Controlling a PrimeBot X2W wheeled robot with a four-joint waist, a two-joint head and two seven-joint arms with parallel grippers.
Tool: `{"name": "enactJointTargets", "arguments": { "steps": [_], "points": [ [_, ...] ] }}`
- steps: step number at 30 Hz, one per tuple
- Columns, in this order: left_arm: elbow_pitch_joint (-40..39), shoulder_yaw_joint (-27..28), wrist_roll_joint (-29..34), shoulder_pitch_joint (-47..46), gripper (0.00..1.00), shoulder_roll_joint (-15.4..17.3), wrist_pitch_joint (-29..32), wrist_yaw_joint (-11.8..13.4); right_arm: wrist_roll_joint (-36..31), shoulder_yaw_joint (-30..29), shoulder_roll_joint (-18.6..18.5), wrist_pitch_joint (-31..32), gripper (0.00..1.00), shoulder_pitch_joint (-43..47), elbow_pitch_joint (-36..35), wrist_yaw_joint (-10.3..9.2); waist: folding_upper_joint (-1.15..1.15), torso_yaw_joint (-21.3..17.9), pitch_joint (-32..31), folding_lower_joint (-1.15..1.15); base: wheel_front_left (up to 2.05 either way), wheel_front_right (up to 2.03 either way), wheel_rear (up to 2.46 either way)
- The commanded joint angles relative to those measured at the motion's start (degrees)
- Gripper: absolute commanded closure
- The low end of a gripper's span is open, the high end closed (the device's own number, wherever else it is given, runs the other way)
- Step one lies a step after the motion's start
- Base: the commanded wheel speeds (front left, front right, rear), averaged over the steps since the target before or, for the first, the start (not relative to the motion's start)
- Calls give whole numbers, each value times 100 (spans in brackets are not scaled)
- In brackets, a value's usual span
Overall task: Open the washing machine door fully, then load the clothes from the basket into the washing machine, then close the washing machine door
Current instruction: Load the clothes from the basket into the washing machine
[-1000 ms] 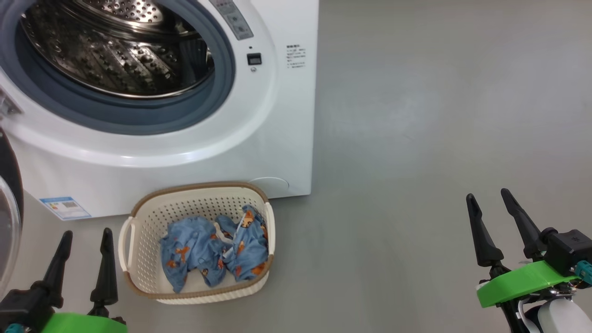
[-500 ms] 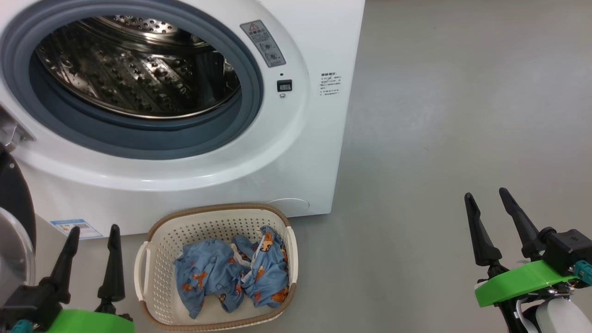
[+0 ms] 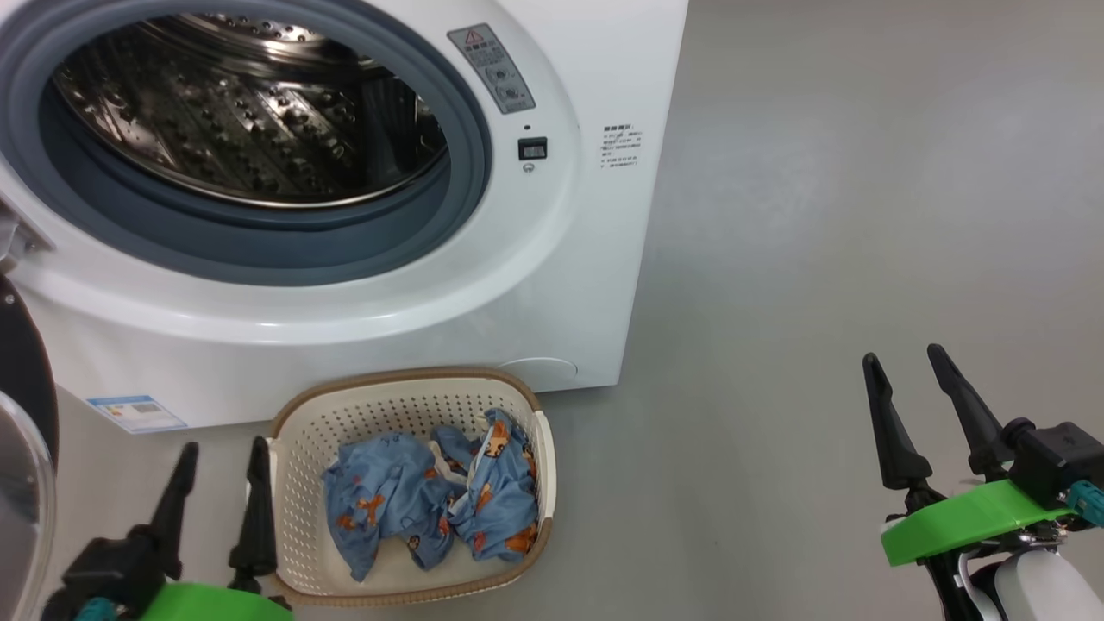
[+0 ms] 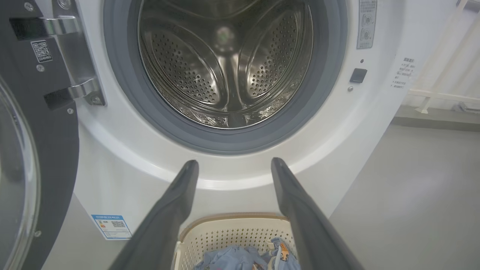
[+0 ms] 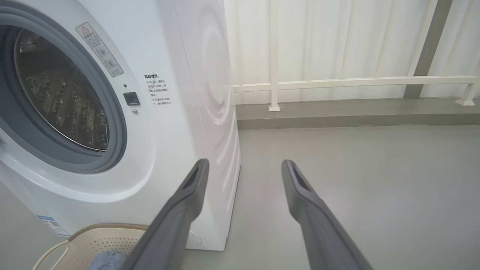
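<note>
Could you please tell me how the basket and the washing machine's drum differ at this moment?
The basket is cream plastic with a brown rim, while the drum is shiny steel ringed by a grey gasket. The basket holds the blue clothes, and the drum looks empty. The basket opens upward on the floor, whereas the drum opens forward from the washing machine. Both are perforated.

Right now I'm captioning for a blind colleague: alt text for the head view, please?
A washing machine stands with its door swung open at the left edge, baring a steel drum; a cream basket of blue clothes sits before it. The left claw, open, is beside the basket; the right claw, open, at lower right.
</note>
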Motion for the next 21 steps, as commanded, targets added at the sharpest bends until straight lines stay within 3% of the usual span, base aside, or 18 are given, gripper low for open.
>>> {"name": "enactJointTargets", "arguments": {
  "steps": [1, 11, 21],
  "points": [
    [-62, 153, -36, -183, 0, 61, -36, 3, -3, 136, -44, -52, 0, -201, -167, 25, 0, -2, 67, 0, 0, 0, 0],
    [836, -131, 50, -660, 0, -214, -36, 3, -7, 116, 63, -52, 0, -471, -231, 25, 0, -41, 617, 0, 0, 0, 0],
    [2188, -460, 70, -1629, 0, -155, -36, 3, -43, 143, 220, -52, 0, -869, -309, 25, 0, -126, 1327, 0, 0, 0, 0]
  ]
}}
